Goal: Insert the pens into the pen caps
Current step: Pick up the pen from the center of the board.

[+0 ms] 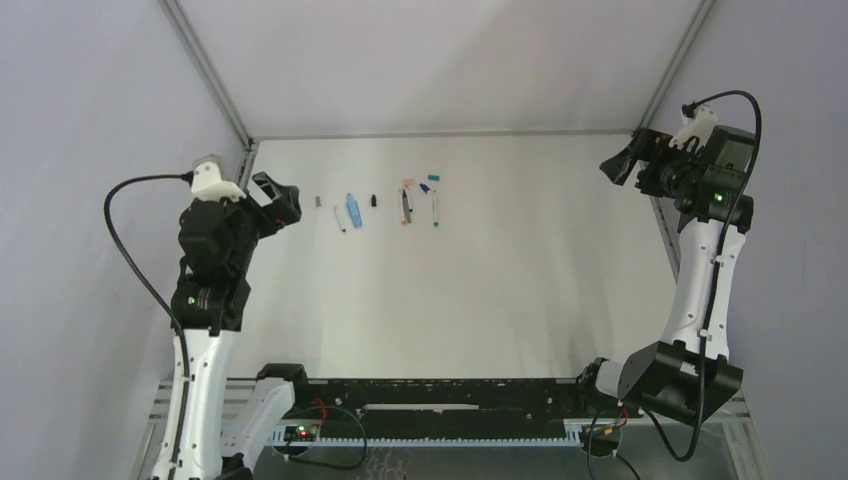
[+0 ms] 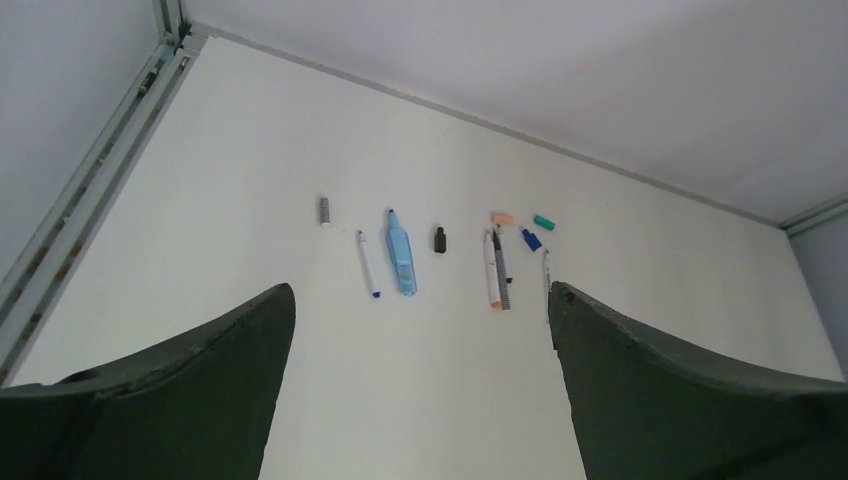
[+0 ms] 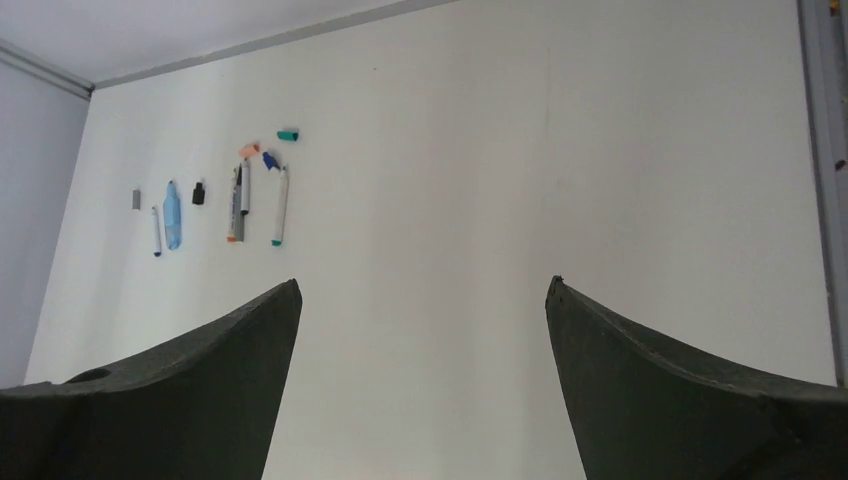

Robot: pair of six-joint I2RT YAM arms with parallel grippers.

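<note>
We are holding the left gripper (image 1: pixel 283 200) just inside the left edge of the white table (image 1: pixel 500 300) and the right gripper (image 1: pixel 625 165) just inside the right edge, both with jaws spread wide and gripping nothing, the broad tabletop lying between them. The pens (image 2: pixel 402 265) are lying in a loose row near the far edge, nearer the left gripper, with the pen caps (image 2: pixel 543 222) scattered among them, all well apart from both grippers. In the left wrist view our own finger (image 2: pixel 650 380) is cutting off the rightmost pen (image 2: pixel 547 275).
</note>
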